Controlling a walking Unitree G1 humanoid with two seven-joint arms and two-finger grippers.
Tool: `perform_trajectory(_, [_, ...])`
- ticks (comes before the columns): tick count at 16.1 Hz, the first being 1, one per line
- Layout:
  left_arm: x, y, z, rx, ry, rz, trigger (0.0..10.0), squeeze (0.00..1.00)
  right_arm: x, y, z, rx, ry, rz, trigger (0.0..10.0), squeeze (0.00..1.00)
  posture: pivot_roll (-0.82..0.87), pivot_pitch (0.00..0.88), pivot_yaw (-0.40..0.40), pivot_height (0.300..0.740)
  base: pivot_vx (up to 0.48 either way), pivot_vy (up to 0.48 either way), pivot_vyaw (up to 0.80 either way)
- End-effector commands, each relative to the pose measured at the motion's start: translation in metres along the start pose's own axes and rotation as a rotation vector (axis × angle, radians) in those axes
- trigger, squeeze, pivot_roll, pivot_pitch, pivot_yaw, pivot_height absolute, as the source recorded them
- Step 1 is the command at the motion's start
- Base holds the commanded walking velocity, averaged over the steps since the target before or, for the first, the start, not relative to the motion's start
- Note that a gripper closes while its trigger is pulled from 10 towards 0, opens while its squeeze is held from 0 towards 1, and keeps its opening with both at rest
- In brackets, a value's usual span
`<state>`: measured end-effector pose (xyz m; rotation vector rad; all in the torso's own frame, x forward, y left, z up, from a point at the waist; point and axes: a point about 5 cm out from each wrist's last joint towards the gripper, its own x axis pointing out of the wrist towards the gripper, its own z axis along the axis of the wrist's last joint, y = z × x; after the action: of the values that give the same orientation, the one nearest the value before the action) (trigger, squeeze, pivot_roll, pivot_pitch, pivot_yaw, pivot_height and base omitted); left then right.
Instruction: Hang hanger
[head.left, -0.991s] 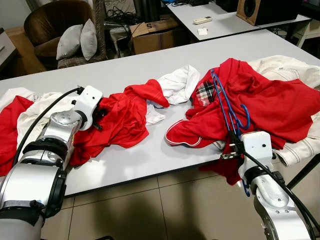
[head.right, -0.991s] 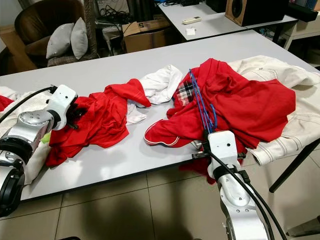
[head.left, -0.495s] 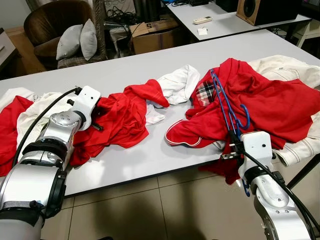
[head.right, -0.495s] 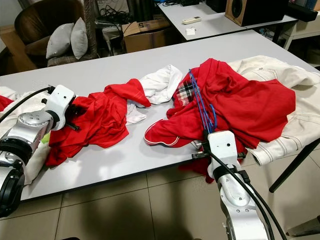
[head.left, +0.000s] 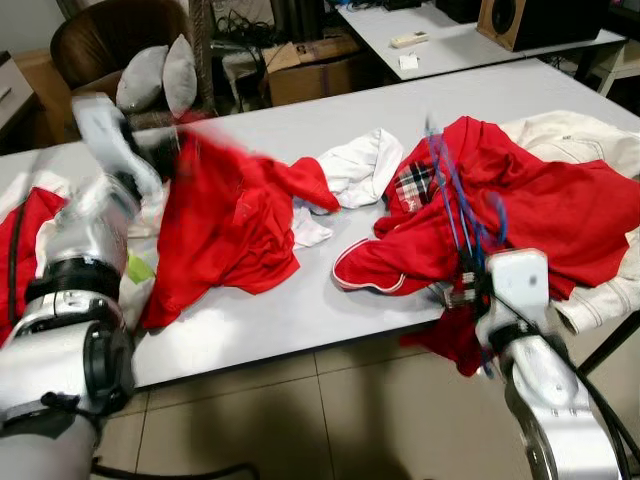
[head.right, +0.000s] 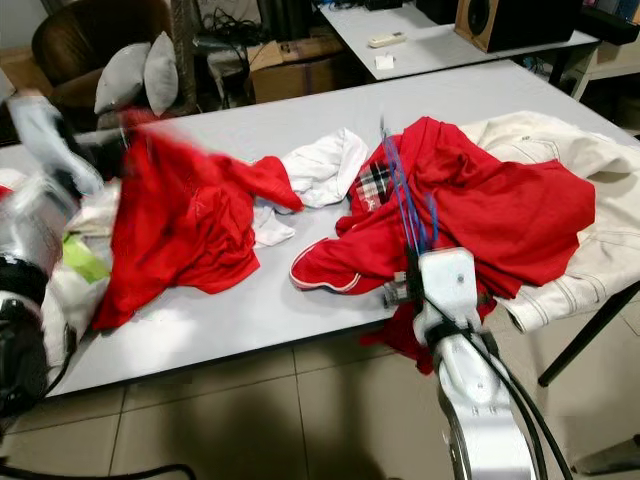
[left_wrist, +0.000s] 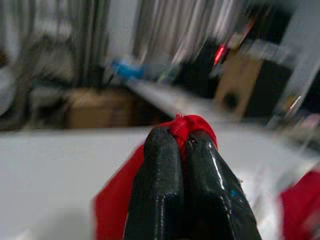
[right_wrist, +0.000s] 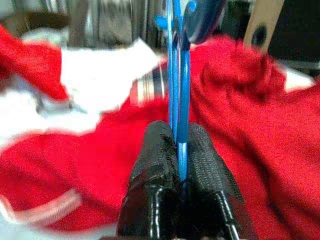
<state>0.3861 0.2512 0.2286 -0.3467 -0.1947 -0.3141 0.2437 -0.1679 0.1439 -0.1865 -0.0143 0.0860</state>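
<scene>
the right end effector (right_wrist: 180, 145) is clamped on the thin blue plastic hanger (head.left: 452, 195) lying over red clothes at the grey surface (head.left: 330, 300) edge. the left end effector (left_wrist: 182, 145) pinches a red cloth shirt (head.left: 225, 215), lifted. i judge the task early: no garment is on the hanger yet.
</scene>
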Motion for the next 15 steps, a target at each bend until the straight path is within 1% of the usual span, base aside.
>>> perform_trajectory(1, [-0.002,-0.001,0.016,-0.051,-0.085,-0.008,0.0,0.0,0.002,0.003,0.007,0.028,-0.035,0.022,10.0,0.0,-0.12,0.0,0.129,0.74,0.0,0.0,0.0])
perform_trajectory(2, [-0.005,-0.015,0.03,-0.116,-0.178,-0.042,0.0,0.0,0.008,0.006,0.02,0.058,-0.086,0.042,10.0,0.0,-0.09,0.0,0.111,0.74,0.0,0.0,0.0])
perform_trajectory(3, [-0.009,-0.029,0.039,-0.167,-0.233,-0.076,0.0,0.0,0.013,0.008,0.031,0.082,-0.122,0.058,10.0,0.0,-0.06,0.0,0.096,0.74,0.0,0.0,0.0])
perform_trajectory(4, [-0.014,-0.038,0.038,-0.172,-0.236,-0.078,0.0,0.0,0.017,0.011,0.038,0.095,-0.139,0.076,10.0,0.0,-0.03,0.0,0.081,0.74,0.0,0.0,0.0])
perform_trajectory(5, [-0.016,-0.042,0.037,-0.165,-0.228,-0.074,0.0,0.0,0.017,0.012,0.04,0.098,-0.145,0.083,10.0,0.0,-0.03,0.0,0.081,0.74,0.0,0.0,0.0])
perform_trajectory(6, [-0.022,-0.046,0.022,-0.099,-0.134,-0.012,10.0,0.0,0.021,0.015,0.045,0.119,-0.153,0.101,10.0,0.0,0.0,0.0,0.071,0.74,0.0,0.0,0.0])
perform_trajectory(7, [-0.027,-0.048,0.01,-0.081,-0.064,0.022,10.0,0.0,0.021,0.016,0.045,0.136,-0.152,0.104,10.0,0.0,0.0,0.0,0.07,0.74,0.0,0.0,0.0])
perform_trajectory(8, [-0.039,-0.049,-0.015,-0.011,0.046,0.092,10.0,0.0,0.02,0.016,0.039,0.154,-0.125,0.092,10.0,0.0,-0.02,0.0,0.083,0.74,0.0,0.0,0.0])
perform_trajectory(10, [-0.043,-0.057,-0.03,0.061,0.098,0.106,10.0,0.0,0.014,0.015,0.037,0.158,-0.114,0.076,10.0,0.0,-0.05,0.0,0.107,0.74,0.0,0.0,0.0])
perform_trajectory(11, [-0.04,-0.063,-0.036,0.103,0.106,0.109,10.0,0.0,0.012,0.014,0.036,0.161,-0.111,0.064,10.0,0.0,-0.08,0.0,0.129,0.74,0.0,0.0,0.0])
perform_trajectory(12, [-0.027,-0.084,-0.052,0.141,0.138,0.06,10.0,0.0,0.008,0.008,0.037,0.148,-0.103,0.029,10.0,0.0,-0.15,0.0,0.158,0.74,0.0,0.0,0.0])
perform_trajectory(13, [-0.022,-0.092,-0.055,0.148,0.146,0.039,10.0,0.0,0.007,0.006,0.038,0.144,-0.102,0.016,10.0,0.0,-0.15,0.0,0.158,0.74,0.0,0.0,0.0])
perform_trajectory(14, [-0.017,-0.101,-0.057,0.127,0.147,0.018,10.0,0.0,0.008,0.003,0.039,0.128,-0.098,-0.004,10.0,0.0,-0.17,0.0,0.146,0.74,0.0,0.0,0.0])
perform_trajectory(15, [-0.011,-0.111,-0.054,0.109,0.131,0.001,10.0,0.0,0.007,0.0,0.041,0.134,-0.098,-0.022,10.0,0.0,-0.17,0.0,0.151,0.74,-0.341,0.0,0.0])
